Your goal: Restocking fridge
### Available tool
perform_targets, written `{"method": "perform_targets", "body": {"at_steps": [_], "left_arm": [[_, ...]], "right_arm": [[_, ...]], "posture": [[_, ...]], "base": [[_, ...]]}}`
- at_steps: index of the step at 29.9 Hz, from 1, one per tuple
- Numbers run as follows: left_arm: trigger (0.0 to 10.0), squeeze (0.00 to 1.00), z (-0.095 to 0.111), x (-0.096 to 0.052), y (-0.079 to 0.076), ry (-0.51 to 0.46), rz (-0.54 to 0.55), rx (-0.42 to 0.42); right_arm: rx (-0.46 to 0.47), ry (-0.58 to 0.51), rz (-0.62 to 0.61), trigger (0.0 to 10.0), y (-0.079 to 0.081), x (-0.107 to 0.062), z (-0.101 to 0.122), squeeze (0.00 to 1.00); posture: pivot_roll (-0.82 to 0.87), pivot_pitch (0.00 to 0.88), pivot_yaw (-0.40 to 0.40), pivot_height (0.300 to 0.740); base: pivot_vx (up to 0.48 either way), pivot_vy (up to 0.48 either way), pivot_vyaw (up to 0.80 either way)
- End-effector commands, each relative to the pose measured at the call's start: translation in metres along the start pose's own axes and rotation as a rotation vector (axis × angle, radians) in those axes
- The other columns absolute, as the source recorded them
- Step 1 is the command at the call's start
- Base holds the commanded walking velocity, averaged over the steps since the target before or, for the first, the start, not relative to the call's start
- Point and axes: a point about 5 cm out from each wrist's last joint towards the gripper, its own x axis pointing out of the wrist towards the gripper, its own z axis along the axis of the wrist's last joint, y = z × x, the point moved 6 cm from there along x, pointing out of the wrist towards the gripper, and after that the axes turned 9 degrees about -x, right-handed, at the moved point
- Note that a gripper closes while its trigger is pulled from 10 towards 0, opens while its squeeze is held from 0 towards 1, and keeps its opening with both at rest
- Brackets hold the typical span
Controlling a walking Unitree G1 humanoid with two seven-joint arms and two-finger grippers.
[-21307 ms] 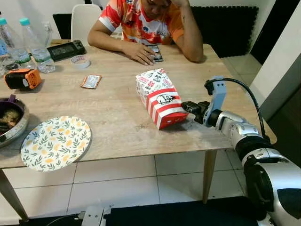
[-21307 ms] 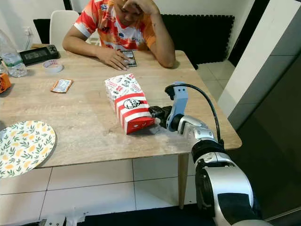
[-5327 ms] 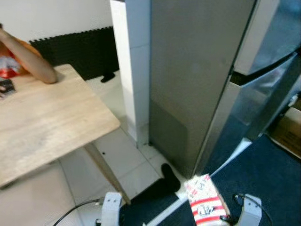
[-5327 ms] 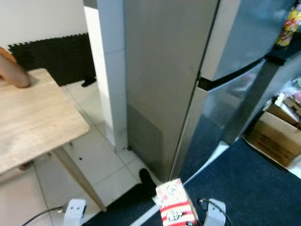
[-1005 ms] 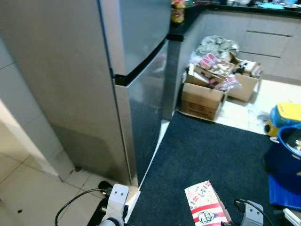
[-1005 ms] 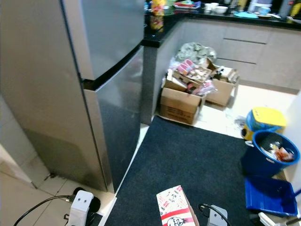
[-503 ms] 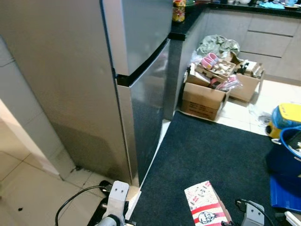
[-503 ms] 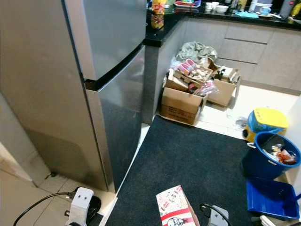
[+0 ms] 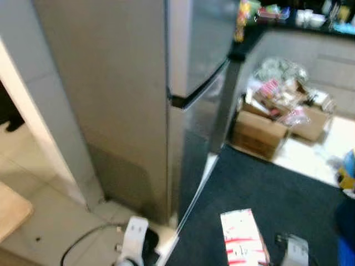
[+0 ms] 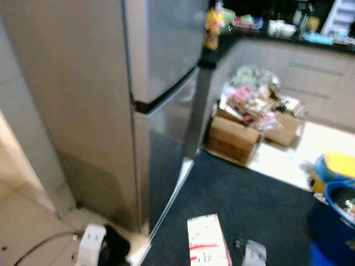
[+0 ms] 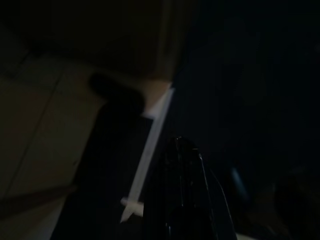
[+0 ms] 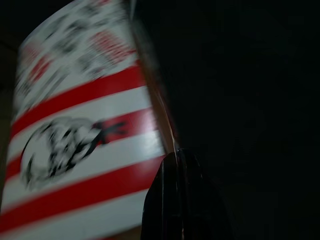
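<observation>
right gripper (image 12: 180, 200): your fingers pinch the red-striped box (image 9: 243, 238)'s edge.
left gripper (image 11: 187, 200): idle; you can't tell its fingers' gap.
fridge (image 9: 166, 100): doors shut, dark mat (image 9: 266, 194) open beside it.

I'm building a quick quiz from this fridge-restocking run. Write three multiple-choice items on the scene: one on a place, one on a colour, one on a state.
1. Where is the striped food box?
A. on a table
B. held low over the dark mat, right of the fridge
C. inside the fridge

2. What colours is the box?
A. red and white
B. green and yellow
C. plain brown

3. The fridge doors are:
A. both open
B. shut
C. removed

Key: 1 B, the mat lies under the box; 2 A, red stripes on white; 3 B, both door fronts sit flush.
</observation>
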Motion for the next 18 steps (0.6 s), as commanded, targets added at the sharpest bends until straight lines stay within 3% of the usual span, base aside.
{"method": "perform_targets", "body": {"at_steps": [1,9,15,18], "left_arm": [[10.0,0.0,0.005,0.002,-0.003,-0.011,-0.011,0.002],[10.0,0.0,0.004,0.003,-0.008,-0.003,-0.038,0.036],[10.0,0.0,0.005,0.003,-0.011,-0.004,-0.052,0.032],[10.0,0.0,0.005,0.004,-0.015,-0.001,-0.076,0.051]], "right_arm": [[0.001,-0.014,-0.016,10.0,-0.006,0.0,0.005,0.0],[0.006,-0.011,-0.018,10.0,-0.006,-0.001,0.003,0.0],[0.009,-0.01,-0.02,10.0,-0.006,-0.001,0.002,0.0],[0.011,-0.01,-0.023,10.0,-0.007,-0.001,0.001,0.0]], "posture": [[-0.03,0.047,0.011,0.74],[-0.03,0.042,0.018,0.74],[-0.04,0.04,0.022,0.74],[-0.04,0.039,0.025,0.74]], "base": [[0.322,0.0,0.0],[0.28,0.0,0.0],[0.0,0.0,0.0],[0.0,-0.48,0.0]]}}
